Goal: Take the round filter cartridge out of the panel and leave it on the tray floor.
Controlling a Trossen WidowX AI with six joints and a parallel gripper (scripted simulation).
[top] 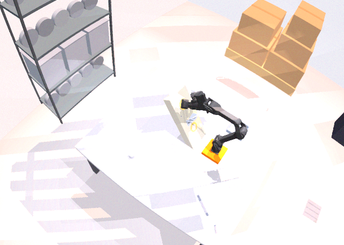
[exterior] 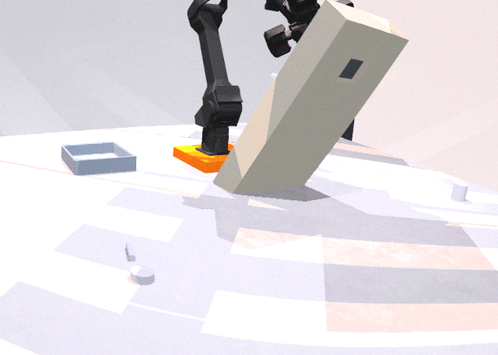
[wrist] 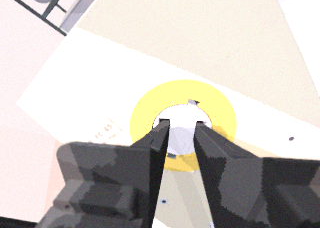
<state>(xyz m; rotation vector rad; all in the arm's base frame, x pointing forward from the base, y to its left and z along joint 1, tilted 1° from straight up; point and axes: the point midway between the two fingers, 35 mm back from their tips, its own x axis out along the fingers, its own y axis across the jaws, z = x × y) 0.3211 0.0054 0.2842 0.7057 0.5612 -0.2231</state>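
The pale service panel (top: pixel 177 121) (exterior: pixel 297 121) (wrist: pixel 225 53) stands tilted. Near its top a yellow ring (wrist: pixel 145 105) surrounds the white round face of the filter cartridge (wrist: pixel 182 142), which sits in the panel. My gripper (wrist: pixel 180 124) is at that face, its narrow fingertips at the two slots and closed in on the strip between them. The fingertips cover most of the slots, so their depth is hidden. In the exterior view the panel hides the fingertips. The blue-grey tray (exterior: pixel 105 166) stands beside the robot base; no cartridge shows in it.
The orange base (top: pixel 214 152) (exterior: pixel 203 164) stands near the panel's foot. A second yellow ring (top: pixel 193 126) and a blue-grey part are lower on the panel face. A small round piece (exterior: pixel 142 275) and a short rod (exterior: pixel 129 251) lie on the table in the exterior view.
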